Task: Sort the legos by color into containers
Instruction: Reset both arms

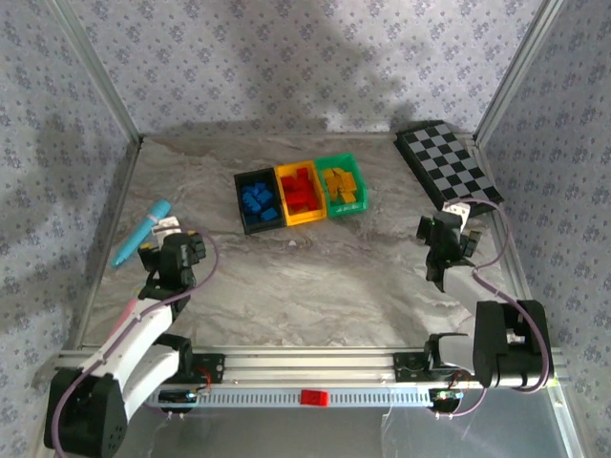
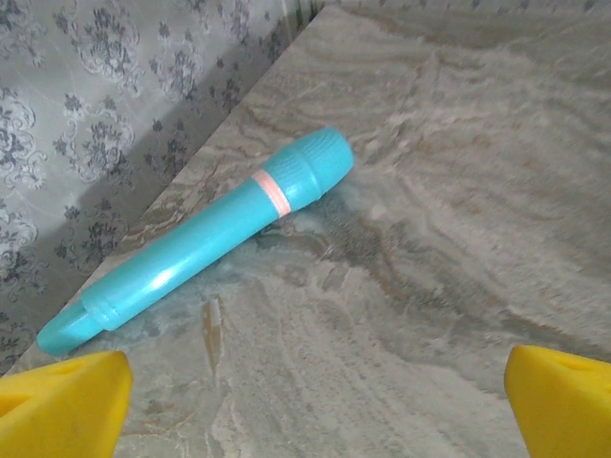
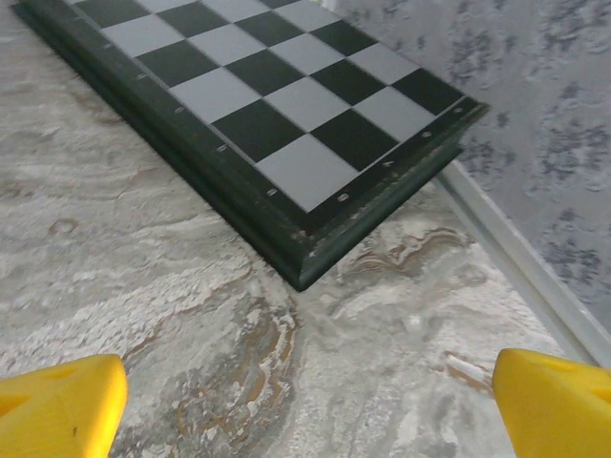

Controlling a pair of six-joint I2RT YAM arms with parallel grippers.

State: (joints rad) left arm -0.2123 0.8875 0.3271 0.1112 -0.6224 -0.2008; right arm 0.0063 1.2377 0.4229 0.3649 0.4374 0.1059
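Three bins stand side by side at the table's back middle. The black bin [image 1: 241,202] holds blue legos [image 1: 258,200], the yellow bin [image 1: 284,194] holds red legos [image 1: 303,195], and the green bin [image 1: 355,169] holds yellow-orange legos [image 1: 339,184]. My left gripper [image 1: 160,233] hovers at the left, open, with bare marble between its yellow fingertips [image 2: 67,401]. My right gripper [image 1: 455,221] is at the right, open, with only tabletop between its fingertips [image 3: 558,396]. Both grippers are well apart from the bins.
A cyan toy microphone [image 2: 210,234] lies on the marble by the left wall, just beyond my left gripper. A black-and-grey checkerboard [image 3: 277,91] lies flat at the back right, its near corner just ahead of my right gripper. Patterned walls close both sides.
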